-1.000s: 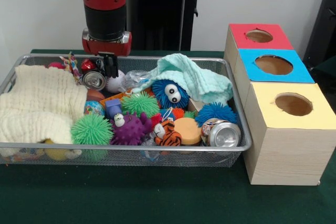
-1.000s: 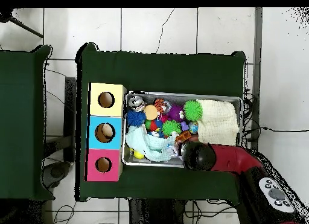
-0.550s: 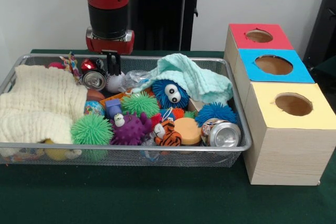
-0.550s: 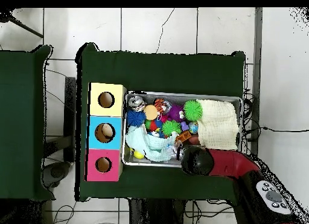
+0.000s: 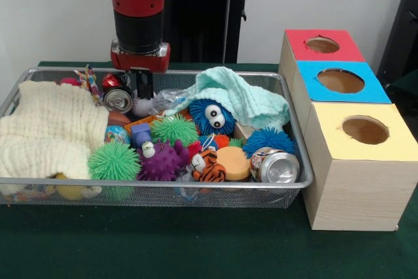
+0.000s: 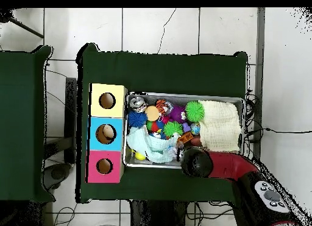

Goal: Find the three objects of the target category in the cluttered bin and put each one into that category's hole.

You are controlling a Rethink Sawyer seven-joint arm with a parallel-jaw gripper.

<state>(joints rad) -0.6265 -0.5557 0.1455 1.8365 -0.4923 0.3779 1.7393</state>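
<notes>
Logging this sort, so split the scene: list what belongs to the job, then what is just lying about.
Job: wire bin; three-hole box; end effector; probably the silver can beside it and the front can.
Lying about: cream towel; mint cloth; green spiky ball; tiger toy.

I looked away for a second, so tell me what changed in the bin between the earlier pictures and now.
The gripper drifted slightly right in the front view, staying low at the bin's back beside the red can. Nothing was picked up or released. The toys, the cloths and the sorting box stayed put.
</notes>
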